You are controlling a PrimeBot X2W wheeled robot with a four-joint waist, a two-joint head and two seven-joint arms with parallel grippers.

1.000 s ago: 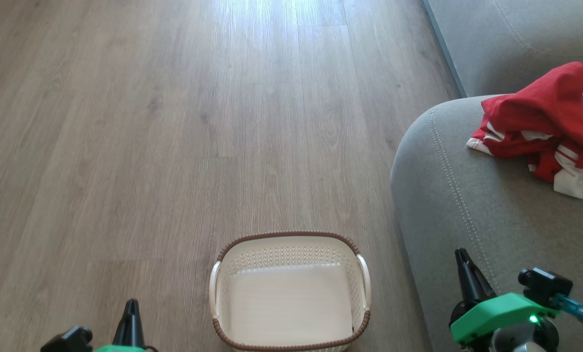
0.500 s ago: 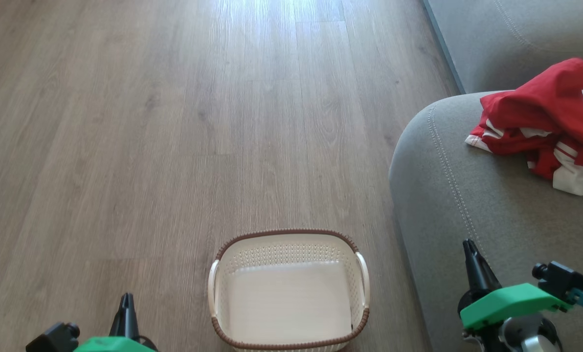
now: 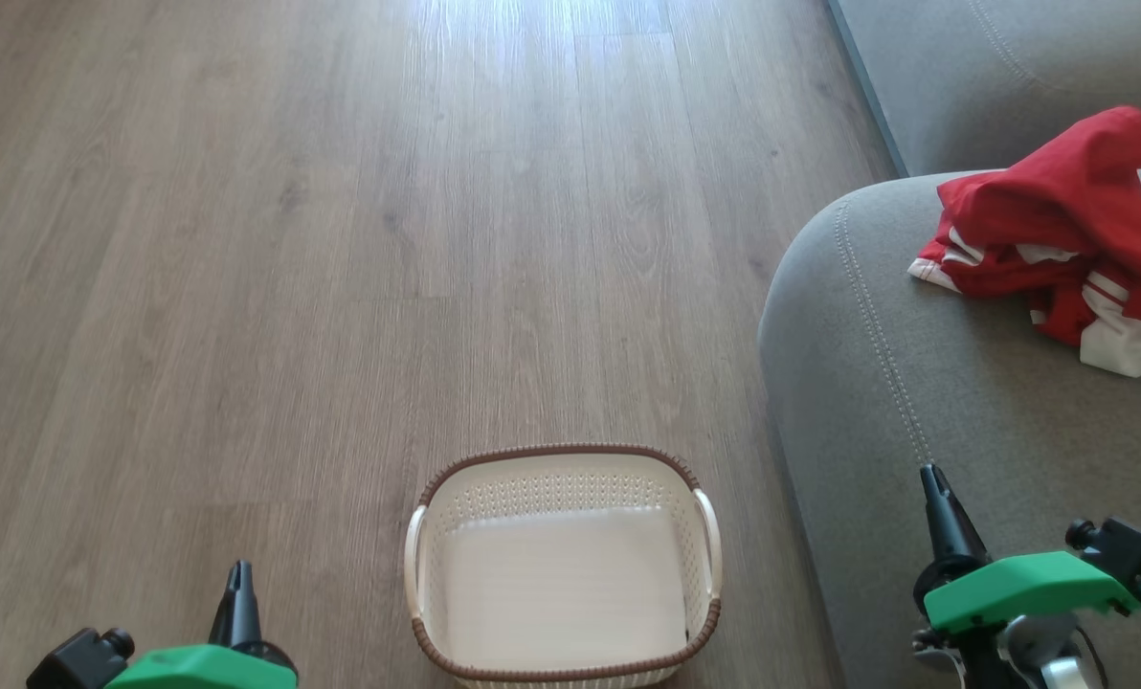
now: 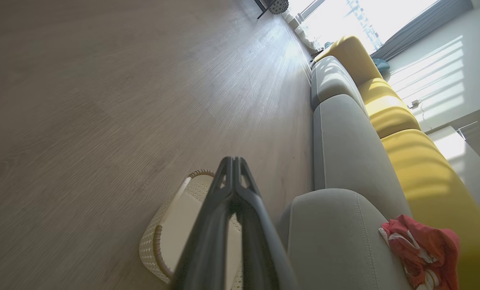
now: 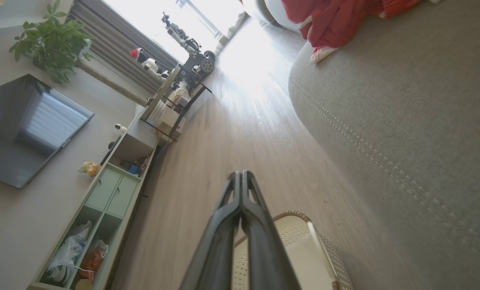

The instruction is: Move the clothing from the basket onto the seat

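the clothing [image 3: 1049, 220] on the seat [image 3: 915, 411] looks soft and light; grab a top fold. left gripper [image 3: 238, 574] and right gripper [image 3: 932, 478] are closed, empty.

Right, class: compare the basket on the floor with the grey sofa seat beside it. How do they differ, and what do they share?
The basket is cream perforated plastic with a brown rim; the seat is grey fabric with pale stitching. The basket is empty, while the seat bears the red clothing. The seat is far larger than the basket. Both have rounded corners.
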